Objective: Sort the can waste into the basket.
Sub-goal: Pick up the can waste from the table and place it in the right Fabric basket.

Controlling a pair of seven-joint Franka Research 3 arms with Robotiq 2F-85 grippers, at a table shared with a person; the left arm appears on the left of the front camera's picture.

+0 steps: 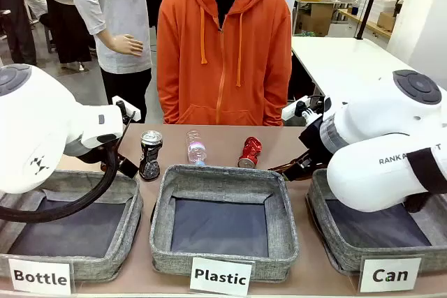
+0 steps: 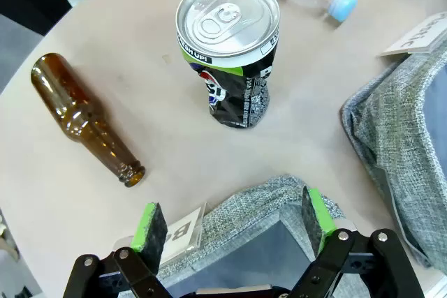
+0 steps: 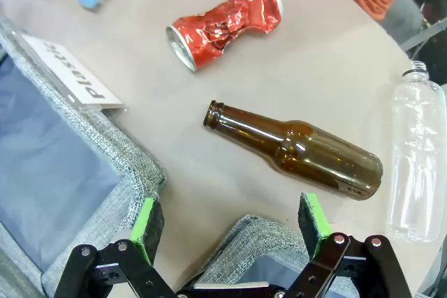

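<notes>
The left jaws stand wide open and empty, green pads [image 2: 148,225] spread over the woven grey rim of the Bottle basket [image 2: 258,204]. The black can [image 2: 227,54] stands upright straight ahead of them, centred on their gap. That lineup looks like the setup for a forward reach, and the wide spread suits the can's round silver top. Its thin metal wall is buckled in around the middle, so a grip there would likely crush it further. A smooth brown glass bottle [image 2: 84,120] lies on the table [image 2: 63,193] off to one side of the approach, apart from the can. The right jaws are just as wide and hold nothing, hanging over the near corner of the Can basket [image 3: 248,242], a soft shallow fabric tray. The red can [image 3: 223,24] lies on its side further ahead, shiny, creased and pinched at the waist, open mouth toward the Plastic basket [image 3: 105,151]. Another brown bottle [image 3: 293,148] lies across the table between these jaws and the red can, so reaching it probably means passing over the glass. A clear plastic bottle [image 3: 418,151] lies beside it, well off to the side. Neither can is in the Can basket yet.
</notes>
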